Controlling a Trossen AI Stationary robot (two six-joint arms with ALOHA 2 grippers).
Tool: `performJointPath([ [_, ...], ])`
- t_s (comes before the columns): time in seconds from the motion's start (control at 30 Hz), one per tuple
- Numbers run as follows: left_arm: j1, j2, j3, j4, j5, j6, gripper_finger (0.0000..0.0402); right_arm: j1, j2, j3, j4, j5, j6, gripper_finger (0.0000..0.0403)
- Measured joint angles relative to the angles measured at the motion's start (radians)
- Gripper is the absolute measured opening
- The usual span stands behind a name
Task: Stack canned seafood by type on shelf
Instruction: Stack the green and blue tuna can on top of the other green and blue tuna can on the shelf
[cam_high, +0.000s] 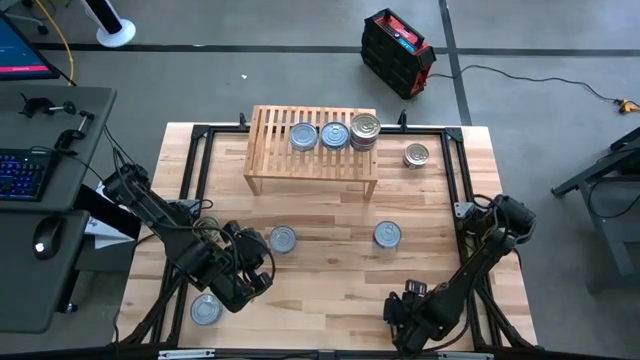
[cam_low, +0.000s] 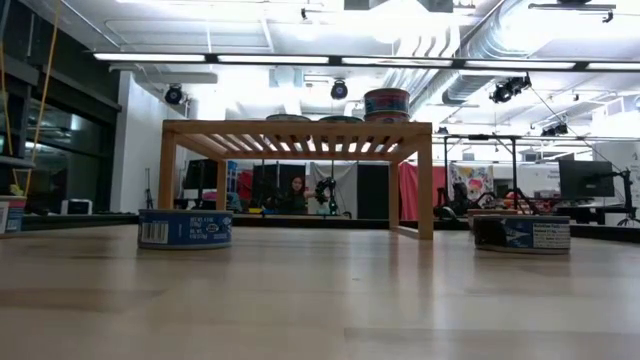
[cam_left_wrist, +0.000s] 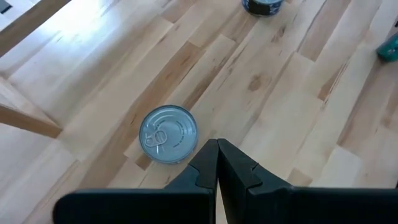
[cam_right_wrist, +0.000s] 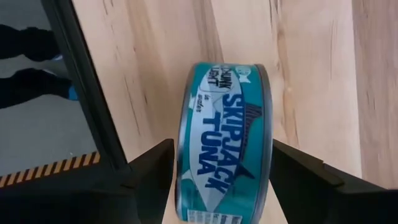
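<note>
Open around a tuna can (cam_right_wrist: 225, 140), right gripper (cam_right_wrist: 225, 186) sits near table (cam_high: 330, 285) front edge; left gripper (cam_left_wrist: 217, 163) closed, empty.

Bare tabletop (cam_high: 330, 265) lies between two loose tins (cam_high: 283, 239) (cam_high: 387, 234) before the shelf (cam_high: 268, 150).

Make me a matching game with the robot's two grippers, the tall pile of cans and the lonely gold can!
Things:
1. left gripper
2. right gripper
3. stacked cans
4. gold-lidded can

Places or states:
A. on the table, just right of the shelf
B. open around a Skipjack Tuna can
C. on the shelf's right end
D. shut and empty, beside a silvery-lidded can

Pairs: 1-D, 2-B, 3-C, 4-A
</note>
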Motion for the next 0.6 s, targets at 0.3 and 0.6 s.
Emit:
performJointPath([
  [0.3,0.000,0.000,0.000,-0.002,0.000,0.024,0.0000,-0.001,-0.005,0.000,0.012,0.000,-0.005,0.0169],
  [0.6,0.008,0.000,0.000,-0.001,-0.001,0.016,0.0000,-0.028,-0.013,0.000,0.129,-0.005,-0.146,0.0106],
])
